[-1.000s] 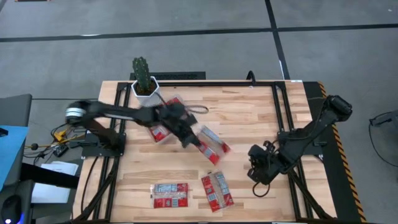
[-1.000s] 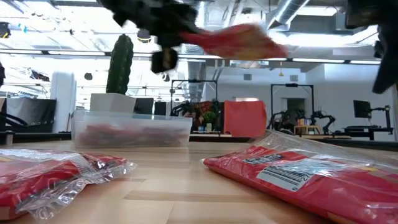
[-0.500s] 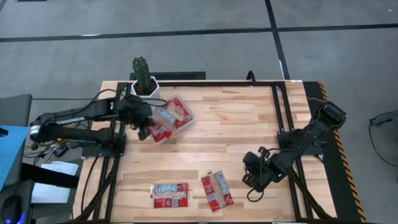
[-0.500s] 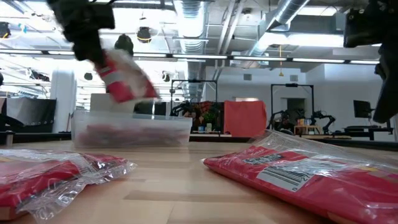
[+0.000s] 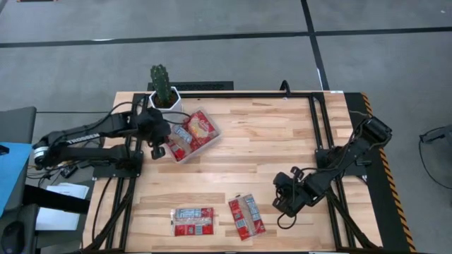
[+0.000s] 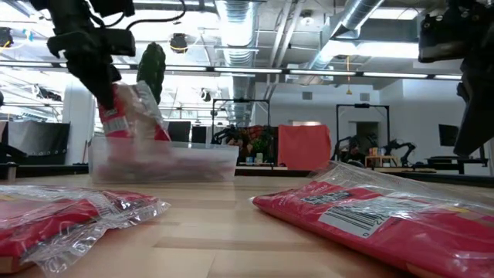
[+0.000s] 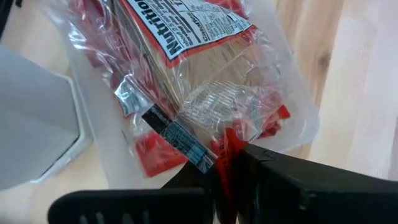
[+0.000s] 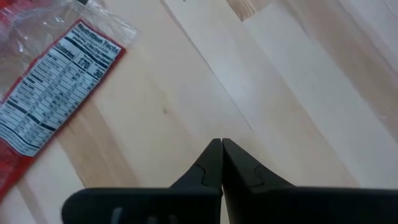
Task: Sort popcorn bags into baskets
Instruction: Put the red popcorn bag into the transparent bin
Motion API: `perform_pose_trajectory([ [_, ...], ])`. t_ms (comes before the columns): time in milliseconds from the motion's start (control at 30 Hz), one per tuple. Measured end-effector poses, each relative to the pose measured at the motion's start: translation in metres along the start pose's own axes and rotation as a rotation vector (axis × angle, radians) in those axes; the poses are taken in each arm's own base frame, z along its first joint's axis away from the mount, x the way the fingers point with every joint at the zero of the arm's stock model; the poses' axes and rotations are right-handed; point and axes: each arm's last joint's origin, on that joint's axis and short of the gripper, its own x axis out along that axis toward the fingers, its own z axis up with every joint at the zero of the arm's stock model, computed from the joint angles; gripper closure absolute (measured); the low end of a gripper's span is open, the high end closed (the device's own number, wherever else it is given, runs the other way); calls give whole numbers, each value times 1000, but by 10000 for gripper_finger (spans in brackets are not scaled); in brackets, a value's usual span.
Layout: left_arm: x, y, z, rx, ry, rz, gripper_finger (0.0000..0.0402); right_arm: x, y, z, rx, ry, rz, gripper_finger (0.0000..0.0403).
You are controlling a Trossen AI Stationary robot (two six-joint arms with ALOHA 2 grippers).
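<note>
My left gripper point(image 5: 159, 143) stands over the left end of the clear tray point(image 5: 209, 138) near the table's far left and is shut on a red popcorn bag point(image 5: 186, 134). In the low view the bag point(image 6: 130, 114) hangs from the gripper point(image 6: 99, 86) down into the tray point(image 6: 201, 161), where other red bags lie. Two more bags point(image 5: 193, 221) point(image 5: 246, 216) lie flat near the table's near edge. My right gripper point(image 5: 281, 203) is shut and hovers just right of them, touching nothing. My left gripper pinches the bag by a crumpled red edge point(image 7: 225, 144) at one end, between its two shut fingers. It comes from above, slanting from the table's left. The bag hangs below the fingers, tilted, and its lower end point(image 6: 147, 133) reaches into the tray.
A white hexagonal pot with a cactus point(image 5: 164, 93) stands just beyond the tray at the far edge. A black frame rail point(image 5: 319, 127) runs along the table's right side. In the right wrist view a bag's nutrition label point(image 8: 50, 106) lies on the bare wood point(image 8: 249, 74).
My left gripper has carried the bag from the table's middle toward the far left, over the tray, and lowered it; the bag went from nearly level to hanging with its lower end in the tray. My right gripper has drifted toward the near-left, closer to the two lying bags.
</note>
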Motion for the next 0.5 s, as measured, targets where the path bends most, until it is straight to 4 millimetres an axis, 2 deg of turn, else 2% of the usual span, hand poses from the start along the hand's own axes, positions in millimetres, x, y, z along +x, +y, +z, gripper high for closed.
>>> perform_pose_trajectory([
  [167,-4,5,14,19,0,-39,396,0,0,0,0,-1,1,383],
  [333,7,4,12,28,103,-139,395,0,0,0,-1,0,-2,370],
  [500,18,6,14,43,159,-121,387,0,0,0,-2,0,-2,370],
])
